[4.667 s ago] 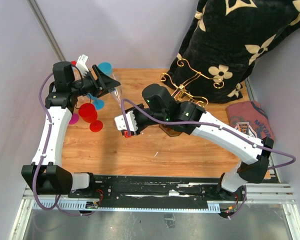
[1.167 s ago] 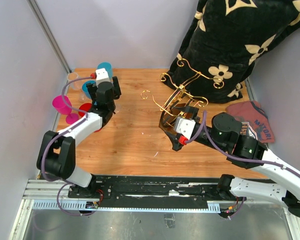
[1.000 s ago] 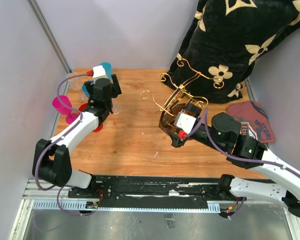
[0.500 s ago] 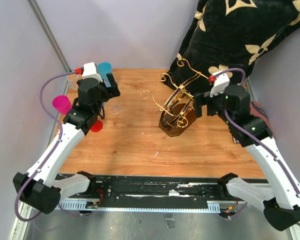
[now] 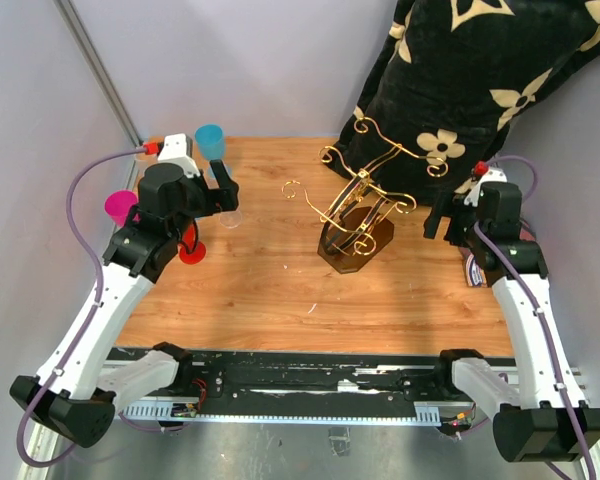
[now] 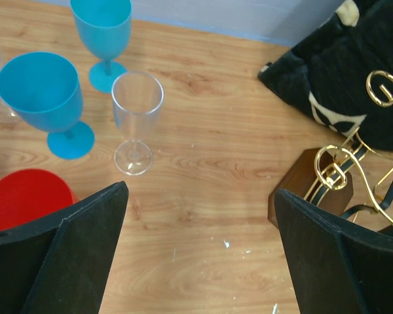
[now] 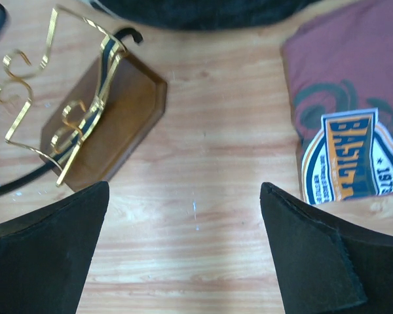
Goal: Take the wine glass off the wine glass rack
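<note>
The wine glass rack (image 5: 358,212), gold scroll wire on a dark brown base, stands mid-table with nothing hanging from it; its base also shows in the right wrist view (image 7: 111,124) and its edge in the left wrist view (image 6: 344,173). A clear wine glass (image 6: 136,121) stands upright on the wood at the left (image 5: 230,214), apart from the rack. My left gripper (image 6: 200,196) hovers open above the table near that glass. Right of the rack, my right gripper (image 7: 185,196) hangs open over bare wood (image 5: 448,214).
Two blue glasses (image 6: 42,98) (image 6: 105,26), a red one (image 6: 23,203) and a pink one (image 5: 120,207) crowd the far left. A black floral cloth (image 5: 460,80) drapes behind the rack. A maroon printed shirt (image 7: 354,111) lies at the right. A small gold hook (image 5: 292,188) ends one of the rack's wire arms.
My right arm swung from the rack's left side out to its right and came down. My left arm stayed near the glasses at the left. Both grippers opened wider.
</note>
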{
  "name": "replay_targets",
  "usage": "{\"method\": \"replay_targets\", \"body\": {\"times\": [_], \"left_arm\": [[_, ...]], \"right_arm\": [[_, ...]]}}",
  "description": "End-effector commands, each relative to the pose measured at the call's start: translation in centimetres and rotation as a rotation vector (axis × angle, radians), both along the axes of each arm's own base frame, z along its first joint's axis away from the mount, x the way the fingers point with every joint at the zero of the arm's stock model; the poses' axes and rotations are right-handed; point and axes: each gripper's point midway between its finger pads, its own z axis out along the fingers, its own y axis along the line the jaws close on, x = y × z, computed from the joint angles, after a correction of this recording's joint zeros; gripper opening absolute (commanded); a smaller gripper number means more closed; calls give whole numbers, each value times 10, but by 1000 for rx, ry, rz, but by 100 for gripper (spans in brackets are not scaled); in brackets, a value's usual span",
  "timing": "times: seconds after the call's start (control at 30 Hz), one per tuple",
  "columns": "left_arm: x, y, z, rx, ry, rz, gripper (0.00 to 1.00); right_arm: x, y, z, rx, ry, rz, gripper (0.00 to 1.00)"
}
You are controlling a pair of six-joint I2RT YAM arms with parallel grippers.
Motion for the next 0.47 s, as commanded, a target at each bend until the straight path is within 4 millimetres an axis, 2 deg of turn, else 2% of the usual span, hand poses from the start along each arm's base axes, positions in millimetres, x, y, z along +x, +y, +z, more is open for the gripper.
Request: {"method": "replay_targets", "body": {"times": [0.0,0.2,0.43], "left_arm": [[-14,-1,-8,9,36,-27,100],[-12,4,-12,20,46,3,100],[-9,1,-21,15,73,2,100]], "right_arm": [[-9,-4,-20,29,16,-43,98],[-8,-5,-27,9,0,-21,98],[-6,-6,-20,-4,-12,-23,98]]}}
